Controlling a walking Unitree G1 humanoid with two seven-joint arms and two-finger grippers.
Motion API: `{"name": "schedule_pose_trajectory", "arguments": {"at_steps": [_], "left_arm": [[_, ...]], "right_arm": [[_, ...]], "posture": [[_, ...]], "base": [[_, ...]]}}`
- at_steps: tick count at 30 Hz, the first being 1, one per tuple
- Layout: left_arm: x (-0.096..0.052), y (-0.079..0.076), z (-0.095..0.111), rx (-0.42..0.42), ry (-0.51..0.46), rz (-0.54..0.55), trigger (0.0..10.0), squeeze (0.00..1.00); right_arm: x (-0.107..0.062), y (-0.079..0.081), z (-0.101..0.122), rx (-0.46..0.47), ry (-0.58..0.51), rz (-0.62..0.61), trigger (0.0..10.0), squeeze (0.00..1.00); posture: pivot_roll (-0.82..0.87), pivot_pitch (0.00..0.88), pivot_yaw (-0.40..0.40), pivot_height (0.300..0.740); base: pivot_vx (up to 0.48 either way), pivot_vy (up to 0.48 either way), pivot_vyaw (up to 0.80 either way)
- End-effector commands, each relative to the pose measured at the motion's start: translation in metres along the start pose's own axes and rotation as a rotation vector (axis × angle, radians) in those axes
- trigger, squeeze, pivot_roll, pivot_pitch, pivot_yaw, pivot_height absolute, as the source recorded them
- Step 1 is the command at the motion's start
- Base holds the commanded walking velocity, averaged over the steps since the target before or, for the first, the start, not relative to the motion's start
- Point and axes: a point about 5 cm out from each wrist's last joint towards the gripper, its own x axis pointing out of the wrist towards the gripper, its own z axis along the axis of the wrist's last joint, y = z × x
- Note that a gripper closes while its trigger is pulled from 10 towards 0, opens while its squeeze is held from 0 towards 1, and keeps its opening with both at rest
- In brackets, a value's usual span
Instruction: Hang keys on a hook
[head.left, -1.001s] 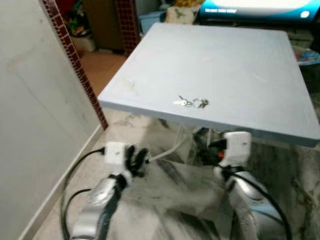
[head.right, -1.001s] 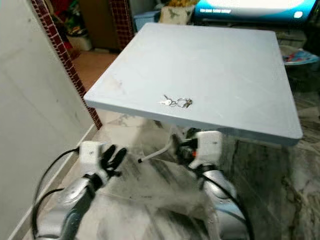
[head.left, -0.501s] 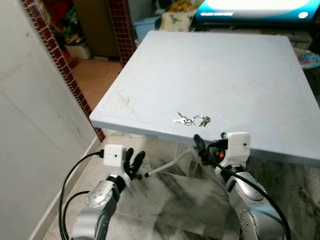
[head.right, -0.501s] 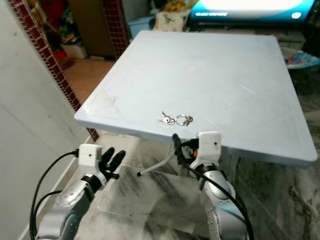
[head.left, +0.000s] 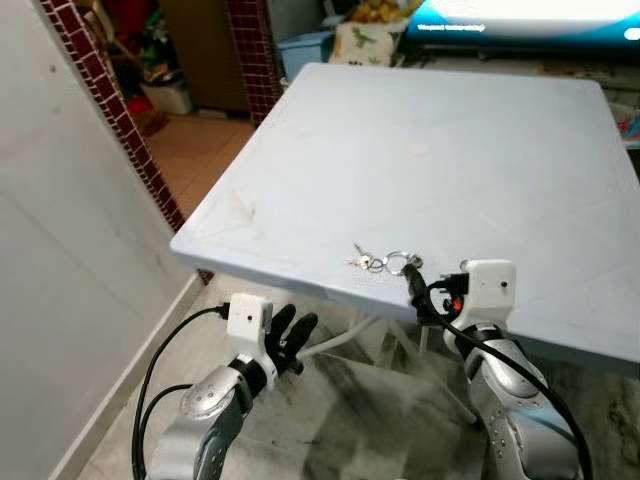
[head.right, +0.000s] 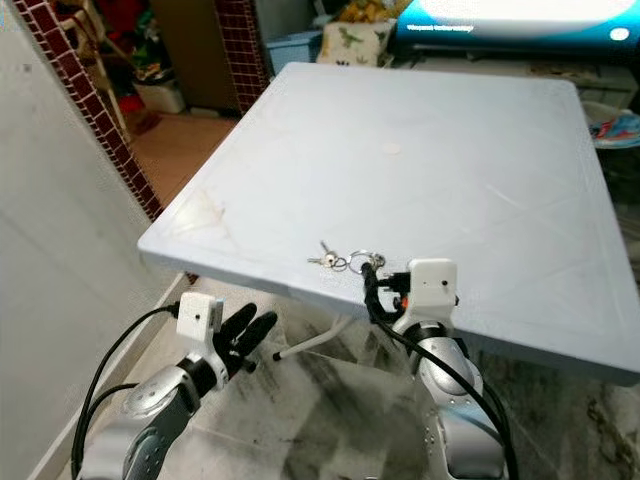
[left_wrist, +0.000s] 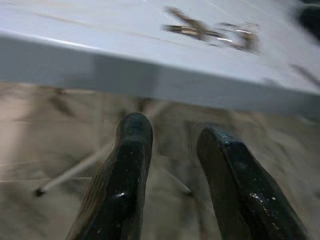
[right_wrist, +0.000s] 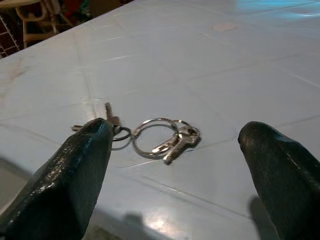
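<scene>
Reach step: my right tool, fingers spread, flanks the keys on the bench; next, lower and pinch.

The keys lie on the surface close to its near edge, about midway along it. The right gripper sits at that near edge, just before the keys, jaws spread with the key ring between them in the right wrist view. The left gripper is about level with the surface, off its near left corner, over the floor. A wall stands left of the surface.
</scene>
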Motion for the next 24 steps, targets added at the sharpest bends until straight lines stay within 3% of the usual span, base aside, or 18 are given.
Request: {"name": "schedule_pose_trajectory", "arguments": {"at_steps": [1, 9, 18, 24], "left_arm": [[-0.001, -0.008, 0.003, -0.002, 0.002, -0.068, 10.0, 0.0], [0.0, -0.006, 0.009, 0.015, -0.009, -0.067, 10.0, 0.0], [0.005, -0.007, 0.018, 0.025, -0.04, -0.062, 10.0, 0.0], [0.006, -0.008, 0.019, 0.029, -0.041, -0.065, 10.0, 0.0]], "right_arm": [[-0.001, -0.001, 0.001, -0.004, -0.001, -0.011, 10.0, 0.0], [0.003, -0.003, 0.0, -0.014, 0.01, -0.013, 10.0, 0.0], [0.024, -0.018, -0.002, -0.027, 0.055, -0.021, 10.0, 0.0], [0.032, -0.019, -0.004, -0.02, 0.072, -0.009, 10.0, 0.0]], "posture": [[-0.13, 0.099, 0.09, 0.74], [-0.12, 0.1, 0.09, 0.74], [-0.11, 0.106, 0.098, 0.74], [-0.11, 0.108, 0.099, 0.74]], "base": [[0.0, 0.0, 0.0], [0.0, 0.0, 0.0], [0.0, 0.0, 0.0], [0.0, 0.0, 0.0]]}}
